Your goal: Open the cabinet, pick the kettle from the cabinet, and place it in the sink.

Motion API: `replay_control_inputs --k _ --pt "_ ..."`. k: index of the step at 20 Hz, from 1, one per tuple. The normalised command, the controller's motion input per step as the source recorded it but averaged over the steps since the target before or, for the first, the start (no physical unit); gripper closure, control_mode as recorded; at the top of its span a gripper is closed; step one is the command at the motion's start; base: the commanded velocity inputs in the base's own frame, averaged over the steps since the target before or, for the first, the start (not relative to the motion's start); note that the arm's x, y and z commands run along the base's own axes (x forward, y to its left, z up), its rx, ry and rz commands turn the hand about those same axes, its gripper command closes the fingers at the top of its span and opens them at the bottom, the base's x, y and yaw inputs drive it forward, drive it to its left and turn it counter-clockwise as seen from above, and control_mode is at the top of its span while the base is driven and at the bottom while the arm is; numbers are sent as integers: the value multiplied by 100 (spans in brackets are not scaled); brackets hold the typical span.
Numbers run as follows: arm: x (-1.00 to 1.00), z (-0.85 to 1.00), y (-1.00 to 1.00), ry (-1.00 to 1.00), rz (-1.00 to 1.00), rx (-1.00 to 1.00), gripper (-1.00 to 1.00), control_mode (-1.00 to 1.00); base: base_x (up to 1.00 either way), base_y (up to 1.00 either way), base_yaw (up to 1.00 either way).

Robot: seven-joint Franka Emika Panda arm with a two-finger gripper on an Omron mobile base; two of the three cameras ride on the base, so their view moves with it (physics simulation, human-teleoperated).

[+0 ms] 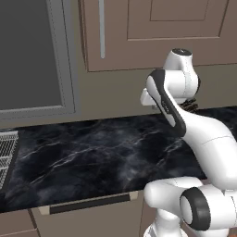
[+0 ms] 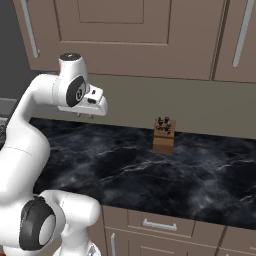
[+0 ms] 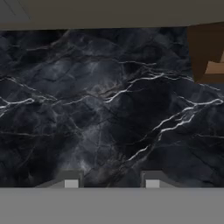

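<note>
Across the top of the left base view runs the cabinet (image 1: 157,32), its brown doors closed, with a long silver bar handle (image 1: 102,28) standing upright at the upper middle. Below it the black marble counter (image 1: 92,157) spans the frame, and a grey wire rack (image 1: 7,152) sits at the left edge. The white arm (image 1: 203,139) rises from the lower right and bends toward the wall. From the right base view, the cabinet (image 2: 125,30) again fills the top, doors closed, with handles at the upper left (image 2: 30,27) and upper right (image 2: 245,32). The gripper (image 2: 85,116) hangs at the middle left, above the counter (image 2: 150,175), pointing down. A brown knife block (image 2: 164,136) stands on the counter near the wall, right of the gripper and apart from it. Looking down from the hand view, the two finger tips (image 3: 72,179) show at the bottom, parted, with bare marble (image 3: 109,100) between them and nothing held. The knife block (image 3: 208,54) sits at the upper right.
</note>
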Motion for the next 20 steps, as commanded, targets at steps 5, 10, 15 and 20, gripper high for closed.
replay_control_inputs --k 5,10,15,20 --pt "-4 0 0 -6 0 0 -100 -100 0 0 0" --pt "-8 4 0 -17 0 0 -100 -100 0 0 0" --pt "-10 23 6 -22 0 0 -100 -100 0 0 0" --pt "-14 29 25 -29 0 5 -100 -100 0 0 0"
